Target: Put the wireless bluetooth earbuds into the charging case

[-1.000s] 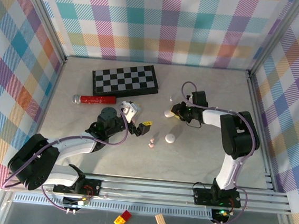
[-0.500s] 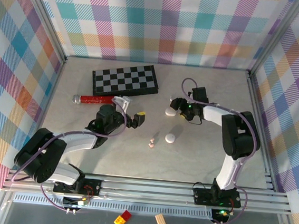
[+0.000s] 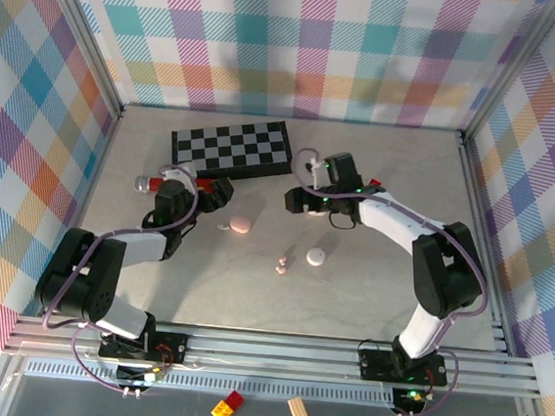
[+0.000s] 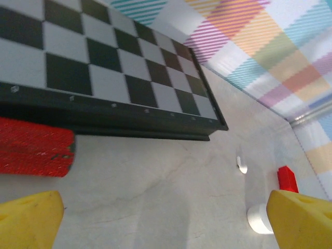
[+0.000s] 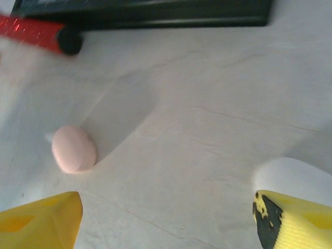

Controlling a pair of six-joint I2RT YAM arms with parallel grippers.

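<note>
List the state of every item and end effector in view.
pink case, closed, lying on the table
white case, closed, on the table
pink earbuds, loose on the table, not in a case
chessboard, closed, lying flat
left end effector, open, empty
right end effector, open, empty

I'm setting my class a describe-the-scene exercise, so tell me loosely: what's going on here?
The job is getting earbuds into a charging case. Both tools are open and hold nothing. The left tool is by the chessboard. The right tool is near the pink case but not touching it. Tiny earbuds lie loose on the table beside a white case.
</note>
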